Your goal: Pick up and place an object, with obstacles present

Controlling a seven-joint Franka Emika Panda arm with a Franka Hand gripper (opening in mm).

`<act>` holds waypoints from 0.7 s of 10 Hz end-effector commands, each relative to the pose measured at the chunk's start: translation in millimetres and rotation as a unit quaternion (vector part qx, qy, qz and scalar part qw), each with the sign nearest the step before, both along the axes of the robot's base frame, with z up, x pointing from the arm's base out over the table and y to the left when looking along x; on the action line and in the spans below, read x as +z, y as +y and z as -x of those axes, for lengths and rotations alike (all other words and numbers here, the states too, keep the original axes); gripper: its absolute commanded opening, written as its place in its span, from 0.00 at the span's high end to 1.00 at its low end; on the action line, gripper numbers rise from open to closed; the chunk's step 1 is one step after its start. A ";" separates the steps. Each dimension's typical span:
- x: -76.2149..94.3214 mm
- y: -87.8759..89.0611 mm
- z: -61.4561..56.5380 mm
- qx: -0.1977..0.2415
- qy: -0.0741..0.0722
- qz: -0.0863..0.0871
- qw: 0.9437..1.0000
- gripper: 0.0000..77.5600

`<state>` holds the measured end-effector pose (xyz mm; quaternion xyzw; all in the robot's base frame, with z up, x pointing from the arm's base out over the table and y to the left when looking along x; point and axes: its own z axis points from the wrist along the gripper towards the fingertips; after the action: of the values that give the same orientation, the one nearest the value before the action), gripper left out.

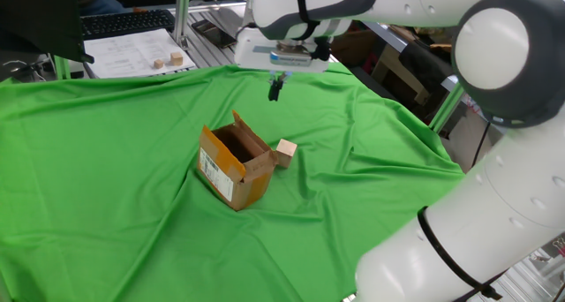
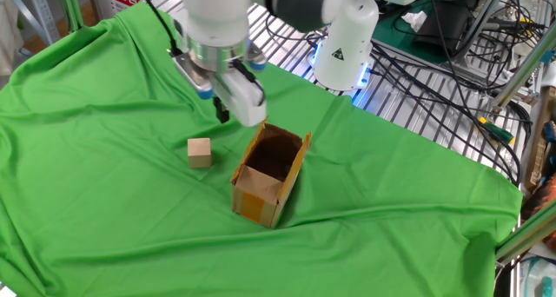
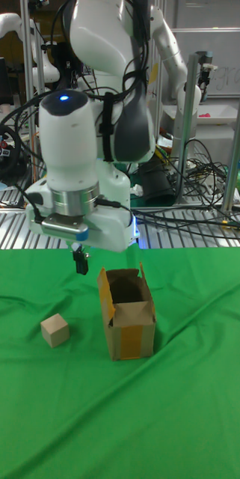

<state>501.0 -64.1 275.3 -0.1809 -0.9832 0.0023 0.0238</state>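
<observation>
— How many things lie on the green cloth (image 2: 104, 193)?
— Two: one small light-tan wooden cube (image 2: 200, 152) just beside one open brown cardboard box (image 2: 268, 176). One pincer (image 2: 221, 113), fingers together and empty, hangs above the cube.

Cube (image 2: 199, 152) sits near box (image 2: 268, 177), on cloth (image 2: 113, 219).
</observation>
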 end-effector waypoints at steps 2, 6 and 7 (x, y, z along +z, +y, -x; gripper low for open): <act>-20.6 -33.6 0.0 -0.009 -0.002 -0.001 1.000 1.00; -35.8 -58.2 3.9 -0.013 -0.002 -0.003 1.000 1.00; -37.7 -60.1 4.6 -0.013 -0.002 -0.003 1.000 1.00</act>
<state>497.1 -121.7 238.7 -0.1924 -0.9810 -0.0009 0.0238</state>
